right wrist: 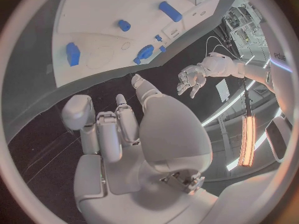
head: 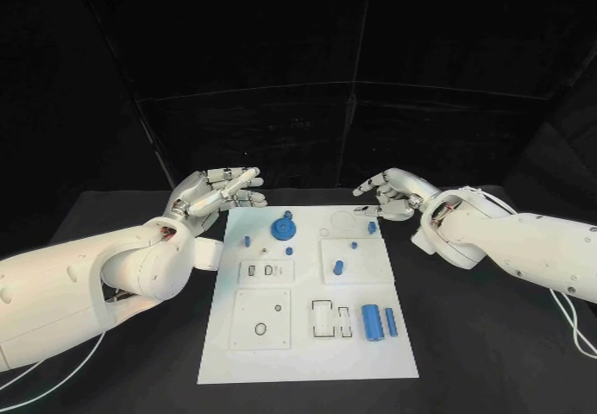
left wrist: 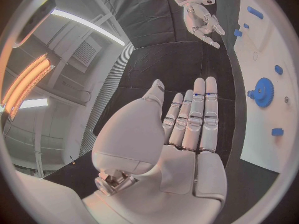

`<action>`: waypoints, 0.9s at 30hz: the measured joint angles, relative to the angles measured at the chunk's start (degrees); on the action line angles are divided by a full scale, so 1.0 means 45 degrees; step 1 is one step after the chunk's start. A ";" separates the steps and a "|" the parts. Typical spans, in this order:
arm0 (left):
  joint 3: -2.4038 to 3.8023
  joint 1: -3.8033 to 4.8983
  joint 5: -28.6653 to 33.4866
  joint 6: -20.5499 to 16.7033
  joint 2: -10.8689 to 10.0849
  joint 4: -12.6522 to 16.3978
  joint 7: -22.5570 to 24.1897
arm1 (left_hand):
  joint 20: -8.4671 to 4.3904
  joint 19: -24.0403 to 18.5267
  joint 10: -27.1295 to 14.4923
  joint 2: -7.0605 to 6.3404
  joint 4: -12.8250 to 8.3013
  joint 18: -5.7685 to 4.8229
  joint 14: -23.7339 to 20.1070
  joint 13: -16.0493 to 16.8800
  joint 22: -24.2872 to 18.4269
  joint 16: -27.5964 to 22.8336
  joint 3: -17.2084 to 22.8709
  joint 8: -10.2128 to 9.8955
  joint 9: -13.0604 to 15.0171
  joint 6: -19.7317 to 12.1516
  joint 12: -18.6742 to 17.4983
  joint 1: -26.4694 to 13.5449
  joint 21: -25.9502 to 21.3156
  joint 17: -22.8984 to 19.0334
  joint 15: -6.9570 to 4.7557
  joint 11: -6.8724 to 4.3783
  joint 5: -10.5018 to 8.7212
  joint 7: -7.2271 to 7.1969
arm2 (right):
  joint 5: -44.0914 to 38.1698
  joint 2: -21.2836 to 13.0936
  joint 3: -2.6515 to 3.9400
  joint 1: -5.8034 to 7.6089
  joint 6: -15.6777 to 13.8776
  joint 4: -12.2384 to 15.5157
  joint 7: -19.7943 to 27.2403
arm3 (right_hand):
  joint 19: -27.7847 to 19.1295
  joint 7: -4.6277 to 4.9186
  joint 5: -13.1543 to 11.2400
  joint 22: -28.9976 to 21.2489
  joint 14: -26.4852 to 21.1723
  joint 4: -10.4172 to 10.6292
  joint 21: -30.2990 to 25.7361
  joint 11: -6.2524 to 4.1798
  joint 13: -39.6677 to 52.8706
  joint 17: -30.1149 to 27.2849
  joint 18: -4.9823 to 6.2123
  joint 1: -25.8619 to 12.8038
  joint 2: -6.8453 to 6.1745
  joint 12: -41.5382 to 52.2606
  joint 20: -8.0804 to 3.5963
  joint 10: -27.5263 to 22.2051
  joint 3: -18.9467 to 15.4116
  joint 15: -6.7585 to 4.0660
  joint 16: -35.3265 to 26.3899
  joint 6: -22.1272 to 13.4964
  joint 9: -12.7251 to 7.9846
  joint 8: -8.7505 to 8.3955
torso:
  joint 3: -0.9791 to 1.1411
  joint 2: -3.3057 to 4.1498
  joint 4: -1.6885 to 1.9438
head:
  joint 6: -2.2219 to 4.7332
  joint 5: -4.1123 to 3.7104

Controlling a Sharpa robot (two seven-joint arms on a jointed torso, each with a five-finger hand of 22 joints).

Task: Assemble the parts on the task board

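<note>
The white task board [head: 311, 349] lies lengthwise in the middle of the black table. A blue gear [head: 285, 228] stands near its far end, with small blue pegs [head: 247, 241] [head: 372, 227] around it. A thick blue cylinder [head: 371, 323] and a thin blue pin [head: 391, 322] lie at the near right. My left hand [head: 218, 191] hovers off the board's far left corner, fingers straight and holding nothing; its bare palm [left wrist: 187, 134] faces the gear [left wrist: 264, 92]. My right hand [head: 392, 191] hangs off the far right corner, fingers loosely bent [right wrist: 118, 129], with nothing in it.
Square white insert plates [head: 262, 318] with slots and holes sit on the board. Black table [head: 498, 345] stretches on both sides. A dark backdrop closes the far side. White cables trail beside both arms near the table's front edge.
</note>
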 measured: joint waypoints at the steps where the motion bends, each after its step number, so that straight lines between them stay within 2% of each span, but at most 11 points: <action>1: -0.0004 0.0000 0.0000 0.0015 0.0009 -0.0019 -0.0003 | 0.0000 0.0000 0.0000 0.0000 0.0000 0.0000 0.0000 0.0000 0.0000 0.0000 0.0000 0.0000 0.0000 0.0000 0.0000 0.0000 0.0000 0.0000 0.0000 0.0000 0.0000 0.0000 | 0.0138 -0.0105 -0.0002 0.0000 -0.0018 0.0000 0.0126 | -0.0046 0.0000 0.0034 -0.0008 0.0000 0.0000 0.0000 0.0000 0.0000 0.0000 0.0001 0.0000 0.0000 0.0000 0.0046 0.0000 0.0000 0.0000 0.0000 0.0000 0.0000 0.0000 | 0.0006 0.0000 0.0000 | 0.0002 -0.0029; 6: -0.0034 -0.0001 0.0000 0.0072 0.0054 -0.0140 -0.0018 | 0.0025 -0.0303 0.0092 0.0000 -0.0053 0.0000 -0.0010 0.0000 -0.0140 -0.0183 -0.0053 0.0000 0.0000 0.0043 0.0000 0.0000 -0.0152 0.0046 0.0010 0.0002 0.0000 0.0042 | 0.0541 -0.0420 -0.0005 -0.0007 -0.0058 -0.0154 0.0635 | -0.0044 0.0000 0.0063 -0.0012 0.0000 -0.0035 0.0000 0.0000 0.0000 0.0000 0.0001 0.0052 -0.0052 0.0000 0.0044 0.0001 -0.0035 0.0000 0.0000 0.0000 -0.0001 -0.0047 | 0.0050 -0.0004 0.0001 | -0.0009 -0.0045; 9: -0.0048 -0.0003 0.0000 0.0097 0.0103 -0.0207 -0.0025 | 0.0063 -0.0429 0.0092 0.0000 -0.0106 -0.0001 -0.0046 0.0000 -0.0211 -0.0187 -0.0034 0.0000 0.0000 0.0043 -0.0057 0.0000 -0.0234 0.0072 0.0046 0.0002 0.0000 0.0042 | 0.0588 -0.0471 -0.0006 -0.0052 -0.0052 -0.0332 0.0834 | -0.0044 0.0000 0.0063 -0.0012 0.0000 -0.0035 0.0000 0.0000 0.0000 0.0000 0.0001 0.0052 -0.0052 0.0000 0.0044 0.0001 -0.0034 0.0000 0.0000 0.0000 -0.0001 -0.0047 | 0.0059 -0.0004 0.0000 | -0.0013 -0.0035; 19: -0.0087 -0.0015 0.0000 0.0165 0.0188 -0.0380 -0.0042 | 0.0063 -0.0429 0.0091 0.0000 -0.0106 0.0000 -0.0046 0.0000 -0.0228 -0.0246 -0.0034 -0.0051 0.0000 0.0043 -0.0060 0.0000 -0.0298 0.0082 0.0046 0.0002 0.0000 0.0042 | 0.0276 -0.0436 -0.0010 -0.0629 0.0111 -0.0770 0.1143 | -0.0043 0.0000 0.0110 0.0014 0.0000 -0.0070 0.0000 0.0000 0.0000 0.0009 0.0001 0.0052 -0.0052 0.0000 0.0044 0.0001 -0.0070 0.0000 0.0000 0.0000 -0.0002 -0.0047 | 0.0039 -0.0004 -0.0001 | -0.0081 -0.0068; 22: -0.0091 -0.0018 0.0000 0.0181 0.0201 -0.0406 -0.0045 | 0.0063 -0.0429 0.0091 0.0000 -0.0106 -0.0001 -0.0046 0.0000 -0.0227 -0.0246 -0.0034 -0.0051 0.0000 0.0043 -0.0060 0.0000 -0.0298 0.0082 0.0045 0.0003 0.0000 0.0042 | 0.0122 -0.0354 -0.0011 -0.0825 0.0189 -0.0926 0.1154 | -0.0043 0.0000 0.0110 0.0014 0.0000 -0.0106 0.0000 0.0001 0.0000 0.0009 0.0001 0.0052 -0.0052 0.0000 0.0044 0.0001 -0.0106 0.0000 0.0000 -0.0001 -0.0002 -0.0046 | 0.0032 -0.0004 0.0022 | -0.0101 -0.0089; 27: -0.0096 -0.0021 0.0000 0.0201 0.0200 -0.0445 -0.0048 | 0.0100 -0.0465 0.0091 0.0000 -0.0106 0.0000 -0.0046 0.0000 -0.0238 -0.0246 -0.0034 -0.0051 0.0000 0.0043 -0.0060 0.0000 -0.0297 0.0081 0.0046 0.0002 0.0000 0.0042 | -0.0102 -0.0246 -0.0012 -0.0977 0.0306 -0.1157 0.1157 | -0.0043 -0.0046 0.0109 0.0028 0.0000 -0.0105 0.0000 0.0001 0.0000 0.0008 0.0001 0.0119 -0.0119 0.0000 0.0044 0.0001 -0.0106 0.0000 0.0000 0.0045 -0.0003 -0.0047 | 0.0024 -0.0004 0.0038 | -0.0135 -0.0090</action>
